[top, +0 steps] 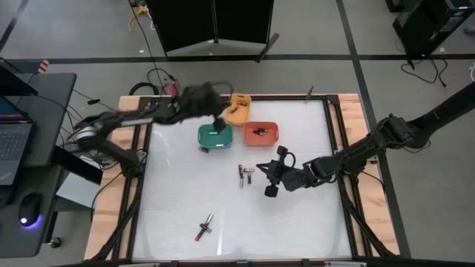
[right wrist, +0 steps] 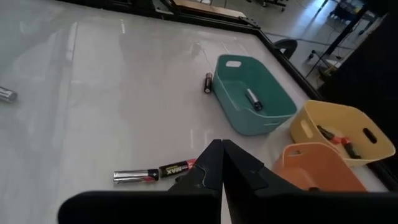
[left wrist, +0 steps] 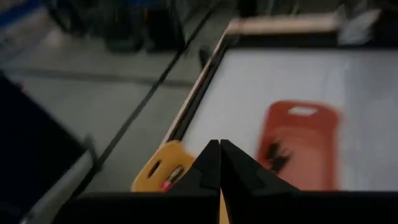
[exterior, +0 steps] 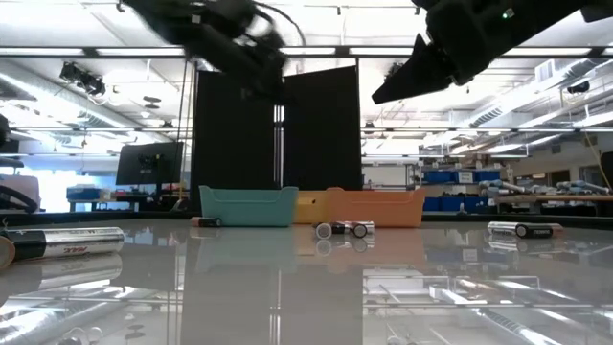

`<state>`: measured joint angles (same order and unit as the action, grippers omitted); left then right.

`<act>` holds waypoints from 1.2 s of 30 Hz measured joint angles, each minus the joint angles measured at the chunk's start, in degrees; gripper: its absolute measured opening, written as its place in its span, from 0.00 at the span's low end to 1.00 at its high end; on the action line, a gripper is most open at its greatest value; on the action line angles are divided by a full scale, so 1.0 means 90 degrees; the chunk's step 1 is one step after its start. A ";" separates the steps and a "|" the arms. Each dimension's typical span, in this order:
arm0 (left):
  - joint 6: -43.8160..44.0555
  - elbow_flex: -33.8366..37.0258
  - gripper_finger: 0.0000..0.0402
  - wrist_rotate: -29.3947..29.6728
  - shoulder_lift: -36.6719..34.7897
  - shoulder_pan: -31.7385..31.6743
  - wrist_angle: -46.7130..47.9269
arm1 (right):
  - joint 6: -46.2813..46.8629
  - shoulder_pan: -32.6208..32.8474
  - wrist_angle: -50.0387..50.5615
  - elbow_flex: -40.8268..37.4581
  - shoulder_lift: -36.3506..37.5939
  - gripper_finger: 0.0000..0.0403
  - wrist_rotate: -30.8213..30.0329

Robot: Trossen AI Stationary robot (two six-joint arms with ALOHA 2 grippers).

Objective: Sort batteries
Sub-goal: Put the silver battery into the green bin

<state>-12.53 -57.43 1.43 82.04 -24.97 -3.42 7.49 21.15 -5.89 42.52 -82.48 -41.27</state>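
Three bins stand at the far middle of the table: a teal bin, a yellow bin and an orange bin. My left gripper hovers shut over the teal bin's far side, holding nothing. My right gripper is also shut and holds nothing. It hangs clear above the table, just right of a small group of batteries lying close together. One battery lies beside the teal bin and others lie near the front edge. Each bin holds batteries, among them a silvery one in the teal bin.
The white table top has a dark raised frame and wooden side boards. A laptop and a mouse sit on a desk to the left, off the table. Bare table surface lies to the near right and the near left.
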 joint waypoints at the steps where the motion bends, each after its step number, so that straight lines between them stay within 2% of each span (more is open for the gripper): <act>1: 0.0015 0.0407 0.02 -0.0048 -0.0281 0.0111 -0.0322 | 0.0034 -0.0032 -0.0002 0.0000 0.0000 0.04 0.0079; 9: 0.0254 0.3099 0.02 -0.0075 -0.1989 0.1125 -0.2635 | 0.0378 -0.0226 -0.0005 0.0000 0.0000 0.05 0.0721; 12: 0.0348 0.3844 0.02 -0.0092 -0.2223 0.1533 -0.3406 | 0.0386 -0.0299 -0.0176 0.0004 -0.0074 0.06 0.0926; 16: 0.0494 0.4561 0.02 -0.0068 -0.2300 0.2015 -0.4391 | 0.0337 -0.0446 -0.0560 0.0012 -0.0411 0.06 0.1581; 20: 0.0586 0.4977 0.01 0.0026 -0.2297 0.2415 -0.4821 | 0.0332 -0.0646 -0.0696 0.0121 -0.0927 0.07 0.2064; 27: 0.0588 0.5362 0.01 0.0227 -0.2295 0.2958 -0.5219 | 0.0201 -0.0889 0.0200 0.0473 -0.1214 0.19 0.2122; 36: 0.0568 0.5488 0.01 0.0357 -0.2290 0.3171 -0.5207 | -0.0366 -0.1524 0.0354 0.0493 -0.1241 0.37 0.3603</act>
<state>-7.42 -8.03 4.64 61.43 3.57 -50.28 4.19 7.43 -2.71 46.96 -93.65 -8.84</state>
